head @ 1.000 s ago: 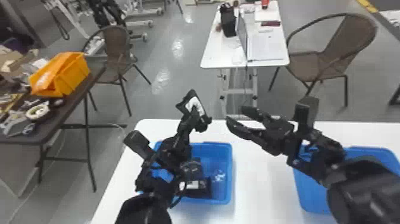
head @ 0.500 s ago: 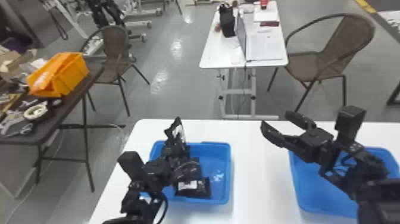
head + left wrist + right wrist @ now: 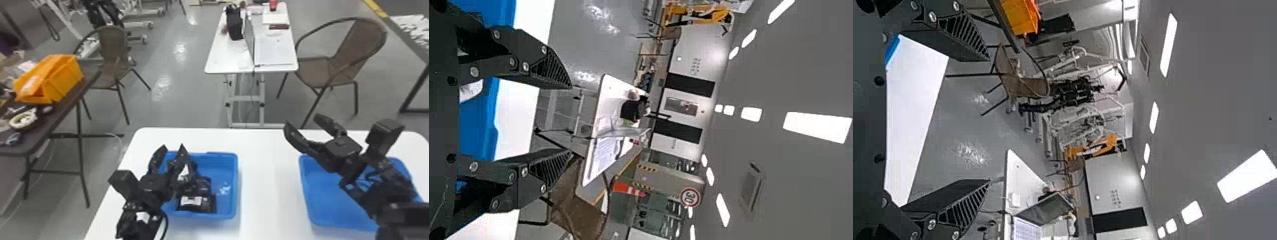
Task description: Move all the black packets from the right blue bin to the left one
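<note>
Apparently the job is almost finished: several black packets [image 3: 197, 204] lie heaped in the left blue bin [image 3: 224, 170], the front one label up, overlapping one another on the side nearer the left arm, though the arm and the pile hide too much for a count. In the part of the right blue bin [image 3: 327, 196] that its arm leaves uncovered, I can make out no packet, so probably little or nothing is left to move; the covered part I can't judge. The left claw [image 3: 172, 146] is about half open over the left bin, nothing between its fingers, and the right claw [image 3: 302, 119] is spread wider near the far edge, also holding nothing. What remains, I'd guess, is a check of that covered part and drawing both arms clear without snagging the pile. Both bins sit apart on a white surface [image 3: 269, 159]. Beyond it stretches a grey floor [image 3: 182, 108] with two brown chairs and a white table [image 3: 220, 60] bearing a laptop and a black bag [image 3: 234, 24]; off to the left, a dark table carries an orange bin [image 3: 65, 79] and odds and ends.
</note>
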Available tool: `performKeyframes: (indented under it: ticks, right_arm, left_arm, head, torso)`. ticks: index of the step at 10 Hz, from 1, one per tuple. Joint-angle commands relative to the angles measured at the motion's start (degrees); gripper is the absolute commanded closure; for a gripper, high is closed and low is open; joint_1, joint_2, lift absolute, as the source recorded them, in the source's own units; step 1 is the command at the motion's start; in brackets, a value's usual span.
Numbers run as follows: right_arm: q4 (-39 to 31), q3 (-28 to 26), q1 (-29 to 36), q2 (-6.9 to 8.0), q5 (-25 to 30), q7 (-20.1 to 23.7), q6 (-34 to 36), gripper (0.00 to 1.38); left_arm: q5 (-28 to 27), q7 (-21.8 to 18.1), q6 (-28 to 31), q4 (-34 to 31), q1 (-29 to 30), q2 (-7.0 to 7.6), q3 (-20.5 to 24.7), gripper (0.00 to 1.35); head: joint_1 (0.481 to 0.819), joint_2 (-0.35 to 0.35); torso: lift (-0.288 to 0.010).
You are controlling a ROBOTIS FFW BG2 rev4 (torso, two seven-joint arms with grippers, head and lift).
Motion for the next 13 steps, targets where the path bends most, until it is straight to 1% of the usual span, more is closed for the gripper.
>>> performKeyframes:
  ticks: [1,2,3,4,5,6,7,8,9,10,11,12,13]
  right_arm:
    - [-0.4,-0.5,0.7,-0.10,-0.7,-0.3,-1.1,0.14]
    - [-1.2,-1.2,1.7,-0.19,0.2,-1.2,-1.3,0.14]
    - [-3.3,-3.1,2.8,-0.19,2.8,-1.2,-0.8,0.14]
    - [-6.8,-5.3,4.9,-0.19,6.2,-1.3,-0.4,0.14]
    - [-10.1,-6.8,7.7,-0.19,8.8,-1.4,-0.4,0.14]
    - [-13.9,-8.1,11.5,-0.19,11.6,-2.1,-0.4,0.14]
    - [-16.3,-8.9,15.8,-0.10,11.4,-3.3,-0.5,0.14]
    - [-17.6,-9.7,19.7,0.07,10.2,-3.3,-0.4,0.14]
    - [-19.1,-10.1,23.5,-0.01,9.3,-3.2,-0.5,0.14]
    - [-20.4,-11.0,26.6,-0.19,8.7,-2.1,-0.3,0.14]
    - [-22.3,-12.1,29.8,-0.45,8.6,-1.7,0.1,0.14]
    - [-24.1,-13.0,32.5,-0.01,10.1,-1.7,1.0,0.14]
    - [-25.6,-13.2,35.4,0.95,11.8,-1.7,1.9,0.14]
  left_arm:
    - [0.8,0.0,-3.3,-0.1,0.0,-0.15,-0.4,0.05]
    - [3.1,0.0,-4.6,-0.2,0.3,-0.15,-1.9,0.04]
    - [4.4,0.0,-6.6,-0.4,0.0,-0.15,-3.3,0.05]
    - [4.2,0.0,-8.1,-1.3,-0.1,-0.15,-4.0,0.05]
    - [2.7,0.0,-9.7,-2.9,0.9,-0.15,-3.8,0.05]
    - [0.6,0.8,-11.8,-4.9,3.3,-0.15,-3.0,0.06]
    - [-1.5,1.7,-12.2,-6.5,6.5,-0.15,-2.1,0.07]
    - [-2.9,1.8,-12.2,-7.9,9.3,-0.15,-1.6,0.07]
    - [-4.7,2.4,-14.2,-8.4,11.4,-0.15,-1.8,0.09]
    - [-5.4,2.5,-15.0,-9.1,13.7,-0.15,-1.4,0.09]
    - [-6.0,2.5,-13.3,-11.1,17.3,-0.15,-0.9,0.09]
    - [-6.1,2.7,-11.9,-12.3,19.9,-0.15,-0.2,0.09]
    - [-6.2,2.7,-12.2,-13.1,21.0,-0.15,0.6,0.09]
  head:
    - [0.695,0.167]
    - [0.695,0.164]
    - [0.695,0.153]
    - [0.695,0.132]
    - [0.695,0.119]
    - [0.695,0.098]
    - [0.695,0.089]
    - [0.695,0.088]
    - [0.695,0.089]
    - [0.695,0.088]
    - [0.695,0.089]
    - [0.695,0.087]
    - [0.695,0.087]
  torso:
    - [0.000]
    - [0.000]
    - [0.000]
    - [0.000]
    - [0.000]
    - [0.000]
    - [0.000]
    - [0.000]
    - [0.000]
    - [0.000]
    - [0.000]
    - [0.000]
    - [0.000]
